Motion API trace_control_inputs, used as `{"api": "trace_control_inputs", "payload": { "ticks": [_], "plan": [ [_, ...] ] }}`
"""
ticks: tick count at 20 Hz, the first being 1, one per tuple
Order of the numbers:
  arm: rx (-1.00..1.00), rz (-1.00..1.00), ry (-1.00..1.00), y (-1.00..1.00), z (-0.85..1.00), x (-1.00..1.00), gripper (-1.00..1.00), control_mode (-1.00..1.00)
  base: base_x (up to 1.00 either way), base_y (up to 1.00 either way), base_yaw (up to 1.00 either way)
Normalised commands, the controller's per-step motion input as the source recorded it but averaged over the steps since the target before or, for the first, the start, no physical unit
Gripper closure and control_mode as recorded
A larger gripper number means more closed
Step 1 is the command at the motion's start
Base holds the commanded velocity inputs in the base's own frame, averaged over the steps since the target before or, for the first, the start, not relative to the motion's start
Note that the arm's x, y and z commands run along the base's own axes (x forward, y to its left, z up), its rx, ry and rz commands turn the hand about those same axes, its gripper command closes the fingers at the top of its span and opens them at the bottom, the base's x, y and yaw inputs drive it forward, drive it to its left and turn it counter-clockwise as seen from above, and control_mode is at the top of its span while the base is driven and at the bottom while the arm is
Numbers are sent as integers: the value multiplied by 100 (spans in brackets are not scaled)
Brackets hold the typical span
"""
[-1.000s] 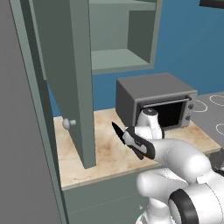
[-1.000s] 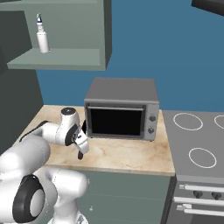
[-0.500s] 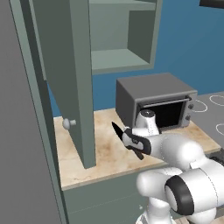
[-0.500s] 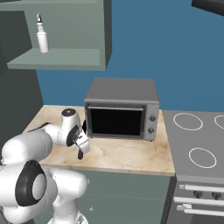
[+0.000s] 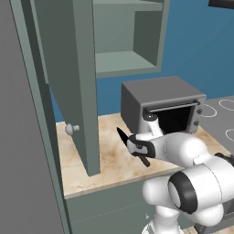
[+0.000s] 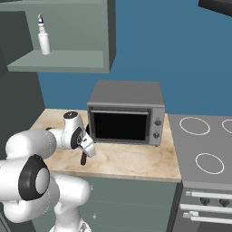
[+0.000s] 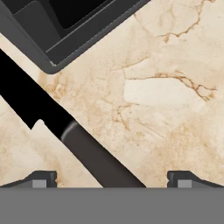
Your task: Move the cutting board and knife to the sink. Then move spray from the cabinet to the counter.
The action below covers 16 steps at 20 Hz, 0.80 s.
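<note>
The knife [image 7: 30, 103] lies aslant on the counter [image 7: 166, 96], its dark blade toward the oven and its black handle between my fingertips [image 7: 43, 177]. My gripper [image 7: 113, 177] hangs low over the handle, open wide, with neither finger touching it. From the left base view the knife [image 5: 122, 136] pokes out left of the gripper [image 5: 137, 148]. In the right base view the handle of the knife [image 6: 83, 159] shows under the gripper [image 6: 86, 147]. The spray [image 6: 44, 38] stands on the cabinet [image 6: 68, 61] shelf, up and to the left. The cutting board and the sink are out of view.
A grey box oven [image 6: 124, 113] sits on the counter [image 6: 131, 161] just behind the gripper. The cabinet's open door [image 5: 68, 82] with its pale knob [image 5: 70, 129] hangs over the counter's left part. A stove top [image 6: 204, 145] adjoins on the right.
The arm's rear links have swung a little. The hand stays low over the knife with its jaws still open.
</note>
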Motion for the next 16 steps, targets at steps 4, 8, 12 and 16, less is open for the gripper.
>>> {"api": "trace_control_inputs", "payload": {
  "ticks": [4, 8, 12, 16],
  "plan": [
    [-6, 11, 7, 0, -13, 0, -100, -100, 0, 0, 0],
    [-1, 11, 4, 0, -14, 0, -100, -100, 0, 0, 0],
    [0, 9, 4, 0, -13, 0, -100, -100, 0, 0, 0],
    [0, 8, 2, 0, -10, 7, -100, -100, 0, 0, 0]
  ]
}}
